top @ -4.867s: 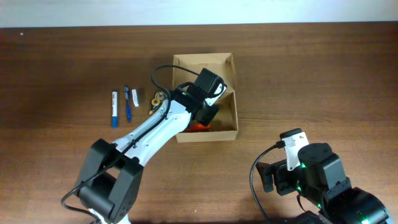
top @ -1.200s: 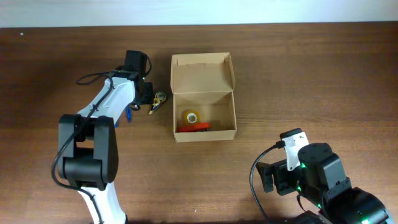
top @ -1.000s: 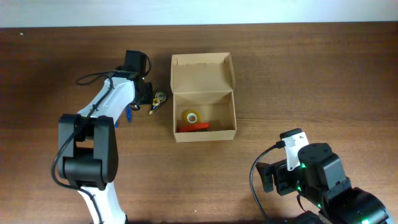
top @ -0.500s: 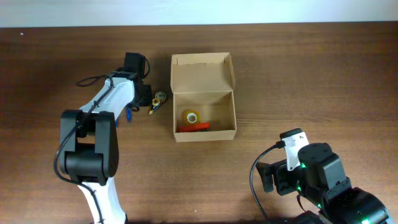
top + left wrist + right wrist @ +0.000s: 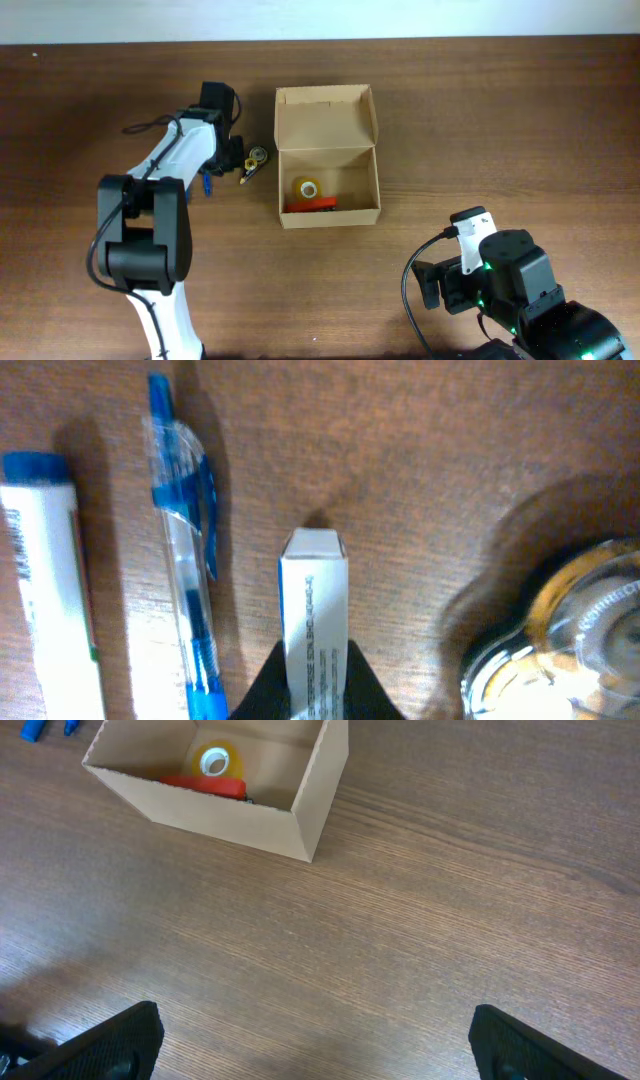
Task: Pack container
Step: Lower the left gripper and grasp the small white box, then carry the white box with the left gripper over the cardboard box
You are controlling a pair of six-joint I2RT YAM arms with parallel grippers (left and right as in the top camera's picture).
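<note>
The container (image 5: 353, 123), a tan cardboard box with its flap lid open, stands mid-table and holds a yellow tape roll (image 5: 307, 187) and a red object (image 5: 310, 204). Left of it, my left gripper (image 5: 223, 157) points down at the loose items. In the left wrist view its black fingers (image 5: 265, 688) press both sides of a small white packet (image 5: 314, 600), so the left gripper (image 5: 314, 682) is shut on it. My right gripper (image 5: 318, 1045) stands wide open over bare table, near the container (image 5: 230, 815).
A blue pen (image 5: 185, 560) and a white marker with a blue cap (image 5: 45, 580) lie left of the packet. A clear tape roll (image 5: 560, 630) lies to its right, between the left gripper and the container. The right arm (image 5: 500, 275) rests at the front right.
The left jaws have closed in onto the white packet. The left arm has moved from the container to the loose items, and the right arm has not moved.
</note>
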